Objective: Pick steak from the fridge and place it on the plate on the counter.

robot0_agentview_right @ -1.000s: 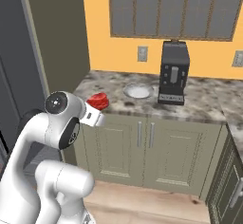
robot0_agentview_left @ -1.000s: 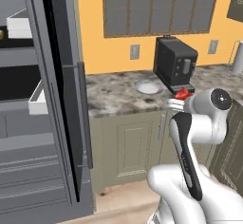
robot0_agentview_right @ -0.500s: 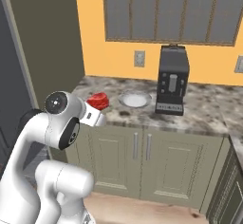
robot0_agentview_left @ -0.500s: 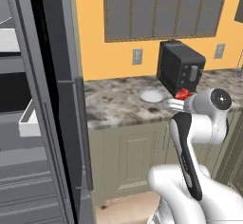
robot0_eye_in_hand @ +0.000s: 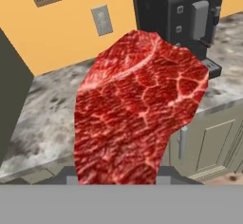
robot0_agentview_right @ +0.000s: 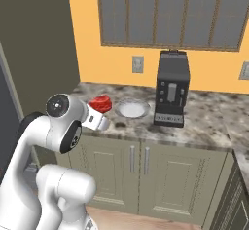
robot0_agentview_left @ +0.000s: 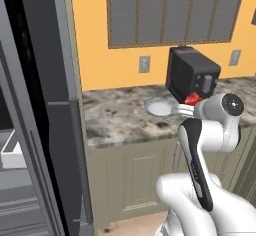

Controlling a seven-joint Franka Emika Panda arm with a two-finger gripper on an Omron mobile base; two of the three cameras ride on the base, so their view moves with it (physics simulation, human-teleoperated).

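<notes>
The red steak (robot0_eye_in_hand: pixel 137 109) fills the middle of the hand view, held between the fingers of my gripper. From the base cameras it is a small red chunk (robot0_agentview_right: pixel 100 103) (robot0_agentview_left: pixel 192 99) at the tip of my gripper (robot0_agentview_right: pixel 101 108), which is shut on it above the counter's front edge. The pale round plate (robot0_agentview_right: pixel 132 109) (robot0_agentview_left: pixel 159 108) lies on the marble counter (robot0_agentview_right: pixel 204 124) (robot0_agentview_left: pixel 115 120) just beyond the steak, left of the coffee machine. The dark grey fridge (robot0_agentview_left: pixel 40 105) stands at the left, its door open.
A black coffee machine (robot0_agentview_right: pixel 170 95) (robot0_agentview_left: pixel 191 73) stands on the counter right of the plate. Grey-green cabinet doors (robot0_agentview_right: pixel 146 168) run below the worktop. Wall sockets and upper cabinets sit on the orange wall. A white door bin (robot0_agentview_left: pixel 12 152) shows inside the fridge.
The fridge has slid left in the left base view and the counter has drawn nearer, so the base has driven. The gripper still holds the steak, now closer to the plate.
</notes>
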